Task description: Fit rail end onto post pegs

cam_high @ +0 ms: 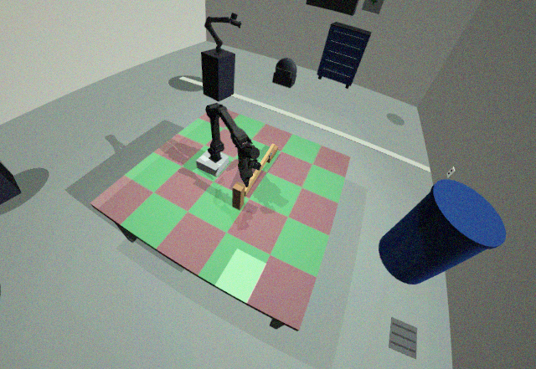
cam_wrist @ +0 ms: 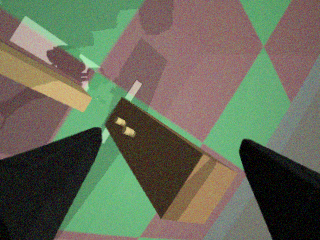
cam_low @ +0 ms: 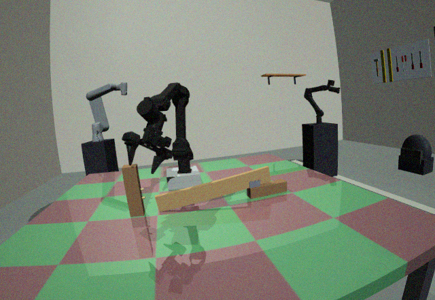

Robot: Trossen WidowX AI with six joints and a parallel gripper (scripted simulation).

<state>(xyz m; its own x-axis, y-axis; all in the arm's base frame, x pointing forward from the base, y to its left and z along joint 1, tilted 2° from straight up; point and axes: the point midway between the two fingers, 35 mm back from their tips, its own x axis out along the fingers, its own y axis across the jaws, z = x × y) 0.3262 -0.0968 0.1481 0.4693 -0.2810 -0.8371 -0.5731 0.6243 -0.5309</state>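
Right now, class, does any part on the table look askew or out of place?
Yes: the wooden rail slopes. Its far end rests in the bracket while its near end lies on the table, apart from the post, whose two pegs remain bare.

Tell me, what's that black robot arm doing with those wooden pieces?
The black arm's gripper is wide open and holds nothing. It hangs above the short wooden post, whose two pegs stick out bare. The long rail slopes, its near end down on the table a little apart from the post, its far end up by the low footboard block. Nothing is joined yet.
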